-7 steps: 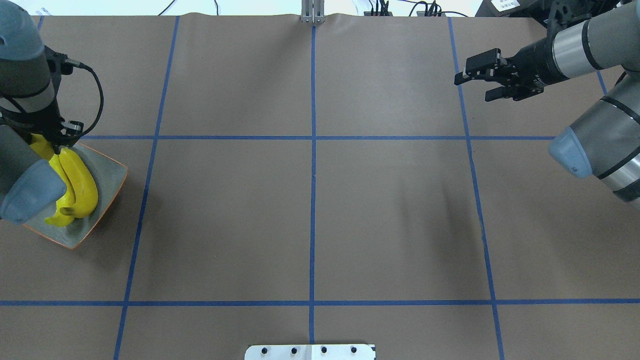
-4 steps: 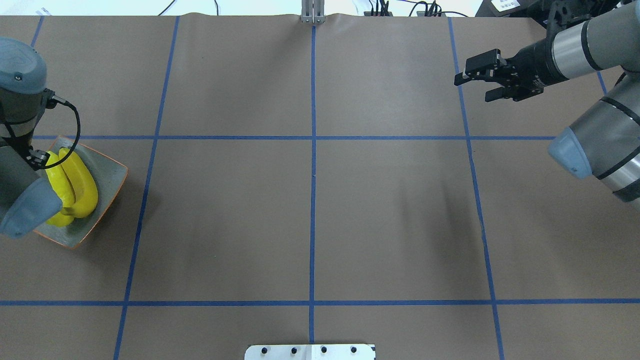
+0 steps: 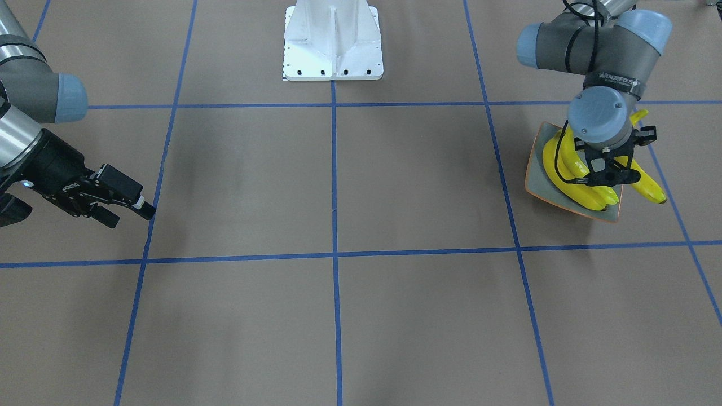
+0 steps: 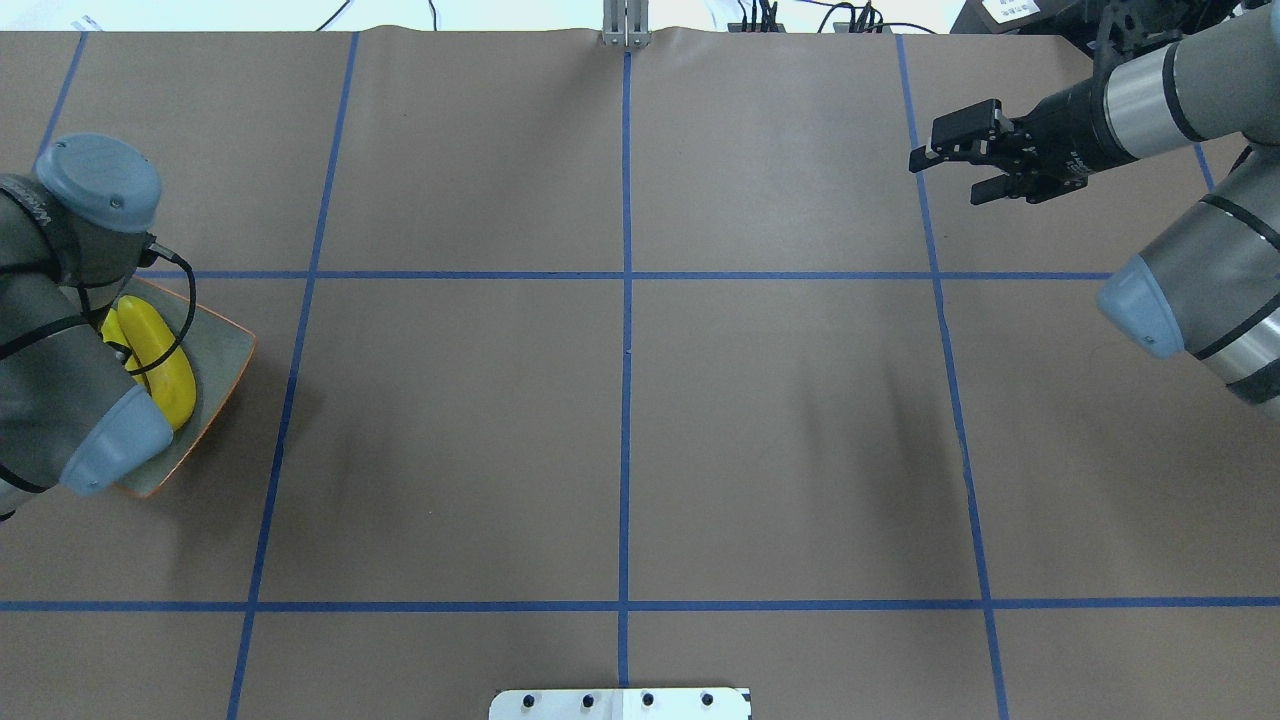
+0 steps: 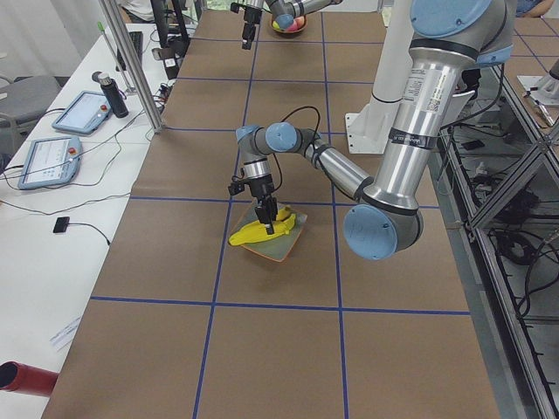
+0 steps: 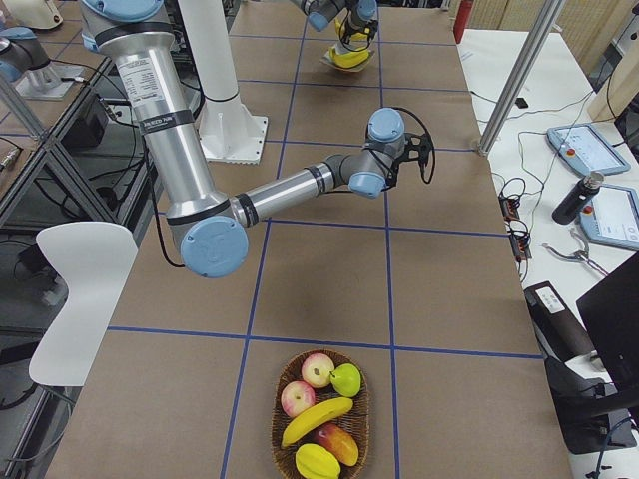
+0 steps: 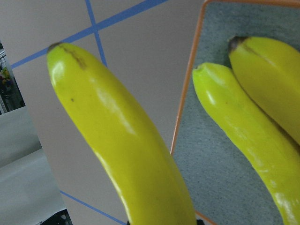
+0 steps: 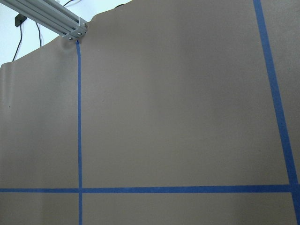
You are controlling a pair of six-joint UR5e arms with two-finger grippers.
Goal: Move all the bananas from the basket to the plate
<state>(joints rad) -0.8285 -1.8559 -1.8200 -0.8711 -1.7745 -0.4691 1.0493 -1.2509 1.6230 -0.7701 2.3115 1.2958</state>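
Note:
The square grey-green plate (image 3: 536,169) with an orange rim sits at the table's left end and also shows in the overhead view (image 4: 215,350). Two bananas (image 3: 569,186) lie on it. My left gripper (image 3: 606,177) hangs over the plate's outer edge, shut on a third banana (image 3: 648,186) whose tip reaches past the rim; the left wrist view shows that banana (image 7: 126,150) beside the plate (image 7: 215,178). Another banana (image 6: 315,421) lies in the wicker basket (image 6: 275,429) at the table's right end. My right gripper (image 4: 945,178) is open and empty, above the table's far right.
The basket also holds apples (image 6: 318,369) and other fruit. The white robot base (image 3: 333,39) stands at the robot's side of the table. Blue tape lines divide the brown table cover (image 4: 630,400) into squares.
My left arm has swung and turned its wrist over the plate, now hiding more of the plate and bananas in the overhead view. The right arm has not moved.

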